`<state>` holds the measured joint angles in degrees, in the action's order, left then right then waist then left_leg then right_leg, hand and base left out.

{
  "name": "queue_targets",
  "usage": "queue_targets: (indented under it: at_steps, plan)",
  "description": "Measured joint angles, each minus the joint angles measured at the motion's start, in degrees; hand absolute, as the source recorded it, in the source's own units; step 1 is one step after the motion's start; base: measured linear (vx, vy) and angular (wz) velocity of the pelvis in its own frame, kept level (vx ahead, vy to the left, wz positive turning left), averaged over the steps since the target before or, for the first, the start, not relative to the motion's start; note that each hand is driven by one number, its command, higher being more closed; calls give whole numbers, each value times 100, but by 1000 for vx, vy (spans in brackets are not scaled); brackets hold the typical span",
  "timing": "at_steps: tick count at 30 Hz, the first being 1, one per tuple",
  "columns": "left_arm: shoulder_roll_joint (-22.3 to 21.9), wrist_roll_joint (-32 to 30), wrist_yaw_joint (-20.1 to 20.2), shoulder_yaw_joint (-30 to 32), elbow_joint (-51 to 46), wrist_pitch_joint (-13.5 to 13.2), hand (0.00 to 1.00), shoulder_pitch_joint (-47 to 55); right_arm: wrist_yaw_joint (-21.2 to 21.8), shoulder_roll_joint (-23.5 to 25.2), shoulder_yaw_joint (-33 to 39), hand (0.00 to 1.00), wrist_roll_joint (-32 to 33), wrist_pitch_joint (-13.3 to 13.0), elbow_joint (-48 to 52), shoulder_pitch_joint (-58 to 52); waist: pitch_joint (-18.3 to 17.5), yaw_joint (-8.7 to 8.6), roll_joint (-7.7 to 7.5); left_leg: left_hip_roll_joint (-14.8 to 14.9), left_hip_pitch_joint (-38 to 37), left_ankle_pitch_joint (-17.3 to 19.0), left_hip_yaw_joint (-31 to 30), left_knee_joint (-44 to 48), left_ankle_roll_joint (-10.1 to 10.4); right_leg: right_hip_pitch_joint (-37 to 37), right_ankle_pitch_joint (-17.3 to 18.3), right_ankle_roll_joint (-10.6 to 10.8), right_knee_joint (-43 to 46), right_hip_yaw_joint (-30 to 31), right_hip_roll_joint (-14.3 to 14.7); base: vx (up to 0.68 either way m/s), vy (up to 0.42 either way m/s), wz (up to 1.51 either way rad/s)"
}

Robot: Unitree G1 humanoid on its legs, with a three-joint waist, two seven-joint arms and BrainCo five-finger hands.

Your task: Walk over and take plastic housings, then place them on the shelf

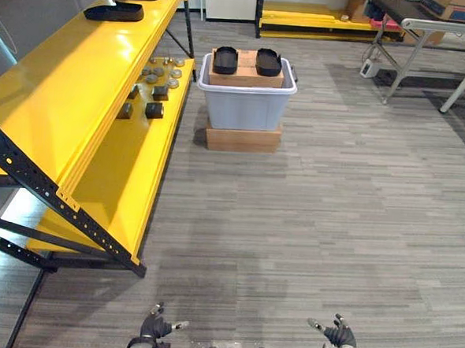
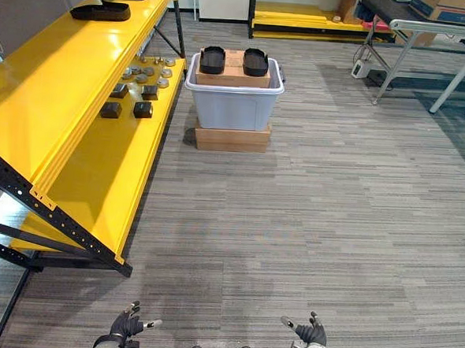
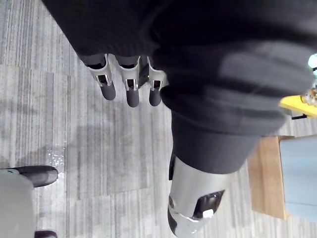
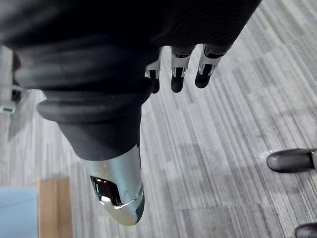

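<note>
While the left robot hand (image 1: pixel 156 325) and right robot hand (image 1: pixel 339 335) hang slack and empty, two black plastic housings (image 1: pixel 225 60) sit side by side atop the cardboard box (image 1: pixel 246 78), probably light, stiff, best gripped across their rims.

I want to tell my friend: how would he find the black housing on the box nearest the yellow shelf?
Beside the yellow shelf stands a grey tub. A brown box in its top carries two black housings. Yours is the housing on the shelf side.
</note>
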<state>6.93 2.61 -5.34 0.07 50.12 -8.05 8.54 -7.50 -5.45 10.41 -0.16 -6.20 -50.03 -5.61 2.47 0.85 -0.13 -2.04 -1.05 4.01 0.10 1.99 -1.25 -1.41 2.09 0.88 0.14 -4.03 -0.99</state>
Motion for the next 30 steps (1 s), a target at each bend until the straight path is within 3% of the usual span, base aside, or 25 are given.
queue_targets:
  at_steps: [10,23,29,30]
  plan:
    - [-3,-2,0,96,-516,-15,0,203,8,-75,-13,0,-219,8,200,29,58,0,55,-1,-81,-36,-27,-121,30,-43,9,12,-8,-62,-8,-24,0,1]
    - [-4,31,-26,494,-848,-5,0,270,-7,-86,124,0,41,42,200,105,125,-11,-41,-6,-124,-116,22,-310,-5,7,8,14,-55,-37,-7,6,3,-2]
    - [-18,186,-129,519,-1200,-7,0,240,-44,-120,267,0,194,44,205,449,255,1,31,15,270,407,175,524,-110,79,32,65,-22,114,-2,30,31,-15]
    - [-55,194,-134,530,-1288,-6,0,236,-97,-147,278,0,197,45,203,499,294,3,88,42,423,604,215,825,-147,185,141,177,160,133,1,0,50,-14]
